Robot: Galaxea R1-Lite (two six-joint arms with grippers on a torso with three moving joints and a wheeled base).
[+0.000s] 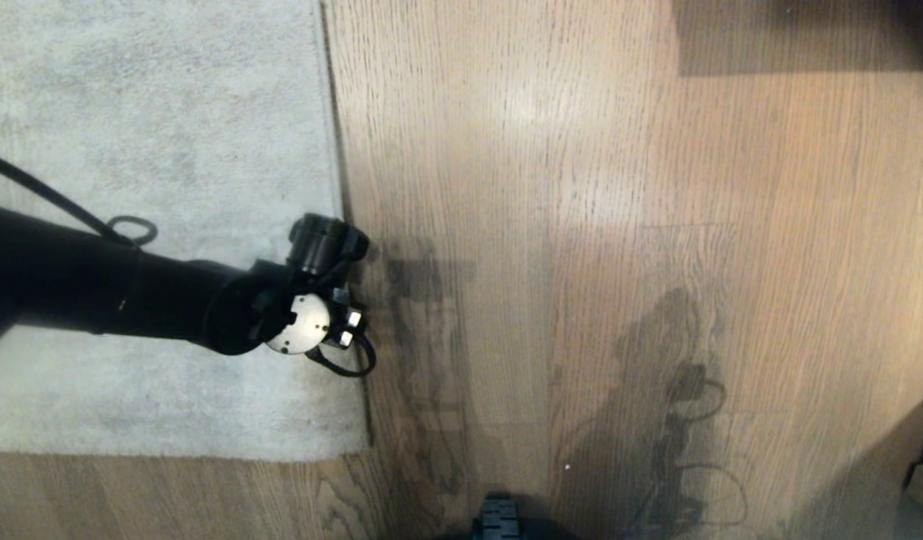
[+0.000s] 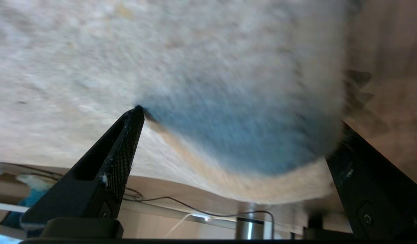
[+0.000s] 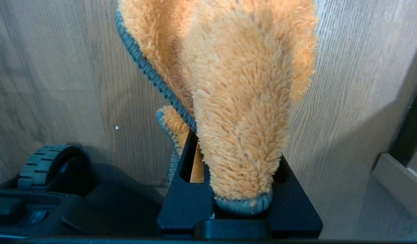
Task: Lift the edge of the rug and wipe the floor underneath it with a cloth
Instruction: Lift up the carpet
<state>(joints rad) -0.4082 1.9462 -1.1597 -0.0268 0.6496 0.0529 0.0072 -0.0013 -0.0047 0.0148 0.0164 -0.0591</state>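
We look down on the floor [image 1: 619, 225], brown wood-grain planks that fill most of the head view, with a large pale grey rug [image 1: 154, 150] lying flat on our left side of it. The rug edge [image 1: 347, 225] runs straight toward us to a corner, and nothing is lifted yet, so the boards under it are unwiped. Our left gripper [image 2: 229, 135] hangs right over that border with its jaws spread wide and nothing between them; in the left wrist view one finger's tip seems to touch the pile while the other stands at the border, by bare wood. Our right gripper [image 3: 234, 189] is out of the head view, parked low beside the base, its jaws clenched on the cloth [image 3: 235, 101], a fluffy orange rag with grey trim that hangs over bare planks well away from the rug. The chief risk, we judge, is a poor bite: if the fingers close on pile alone rather than getting under the border, the rug may slip free as we raise it. A heavy rug could also sag back onto the wiping arm.
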